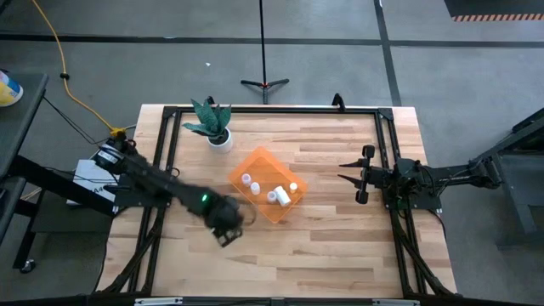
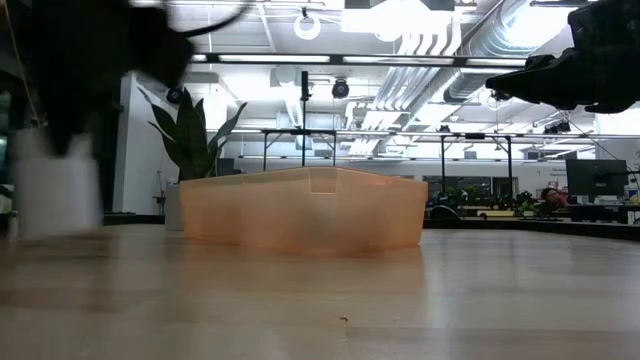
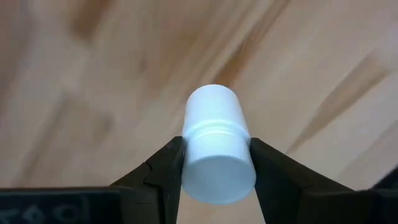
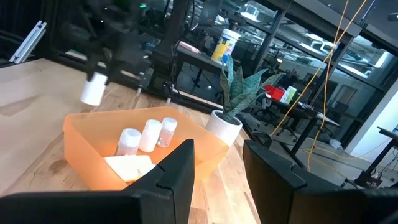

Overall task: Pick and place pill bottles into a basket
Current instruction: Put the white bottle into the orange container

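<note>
**Bottle in our left gripper, basket close by**

Bottle (image 3: 216, 146) first, because it is nearest to us. Our left gripper (image 3: 214, 168) squeezes it from both sides, one finger (image 3: 163, 174) on each side of the cap. The wood table (image 3: 74, 81) lies below it. From above, our left gripper (image 1: 226, 224) sits just beside the low left edge of the basket (image 1: 255, 161), not over it yet. The right wrist view shows the bottle (image 4: 93, 89) up in the air, off the table.

We think a few things could go wrong. The bottle is smooth and round, so it could slip out if we move fast. The grip is at the cap end, so it could tip. If we let go too soon, it would land on the table and roll away. If we come in too low, it could bump the wall of the basket (image 2: 300, 210) and push it.

Next is what the basket holds. We see bottles inside: two (image 1: 250, 183) near the left side and about three more (image 1: 283, 194) near the right. They look like they lie or stand loose. A new one dropped on top could bounce.

Farther off, our right gripper (image 1: 350, 174) waits over the right side of the table, fingers apart and holding nothing. A plant (image 1: 212, 123) in a white pot stands behind the basket.
</note>
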